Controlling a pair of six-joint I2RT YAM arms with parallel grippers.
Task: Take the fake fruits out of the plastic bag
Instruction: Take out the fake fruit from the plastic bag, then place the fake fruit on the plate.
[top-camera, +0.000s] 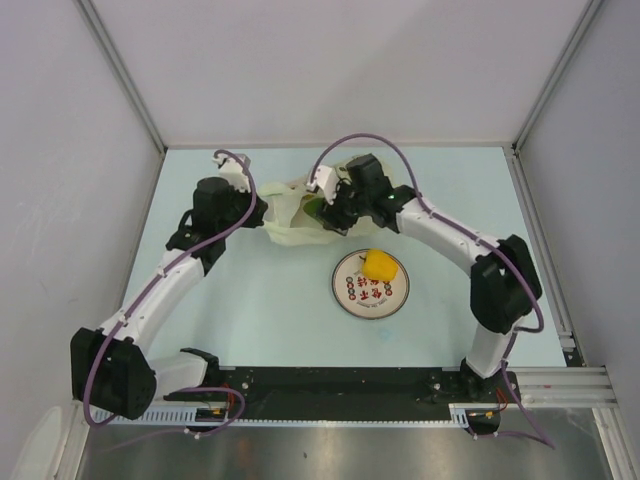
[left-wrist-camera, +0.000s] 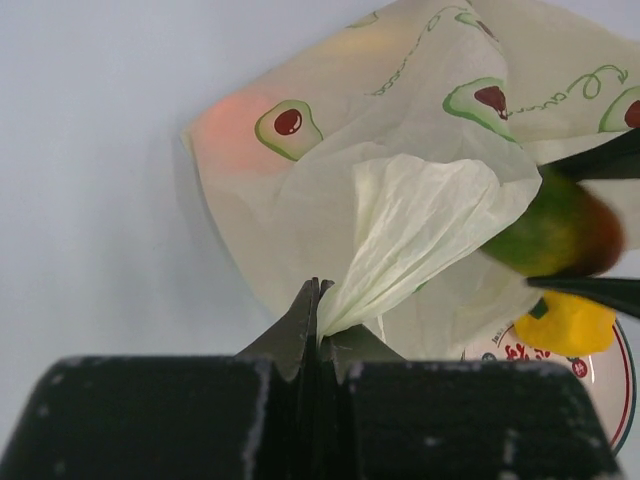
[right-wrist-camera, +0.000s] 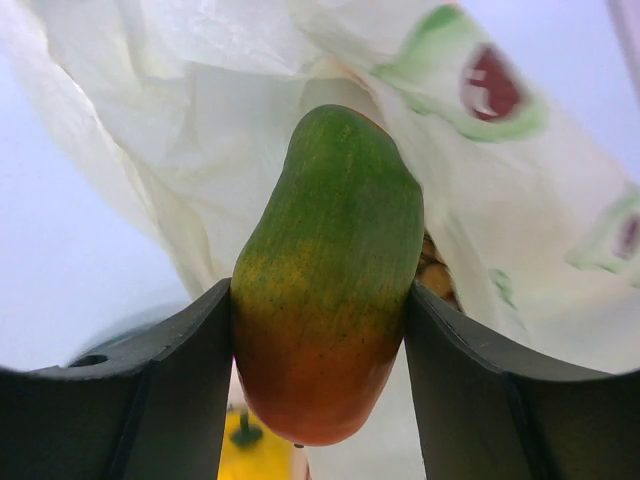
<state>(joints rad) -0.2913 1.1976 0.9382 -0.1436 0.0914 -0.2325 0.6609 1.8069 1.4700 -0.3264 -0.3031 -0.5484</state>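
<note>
Thin crinkled pale cream plastic bag (top-camera: 288, 228): far centre of worktop (top-camera: 250, 330), one fold pinched in the closed left tool (left-wrist-camera: 320, 303).
Green-red plastic mango (right-wrist-camera: 325, 280): at the bag mouth, clamped in the right tool (right-wrist-camera: 320, 340).
Yellow plastic fruit (top-camera: 380, 265): on the round white plate (top-camera: 345, 272).

The whole table (top-camera: 250, 300) is seen from high above and behind the arm bases, which are set along the lower edge. This view is aimed downward and is the farthest of the three. From the left wrist, the scene is viewed from above, looking down past the pinched left claw (left-wrist-camera: 318, 325), close to the plastic bag (left-wrist-camera: 400, 200). From the right wrist, the green-red mango (right-wrist-camera: 325, 280) is framed at very close range between the fingers of the right claw (right-wrist-camera: 318, 300). The bag, mango and yellow fruit (left-wrist-camera: 565, 325) are shared by all three views. The plate (left-wrist-camera: 600, 395) is shared by the overhead and left wrist views.
</note>
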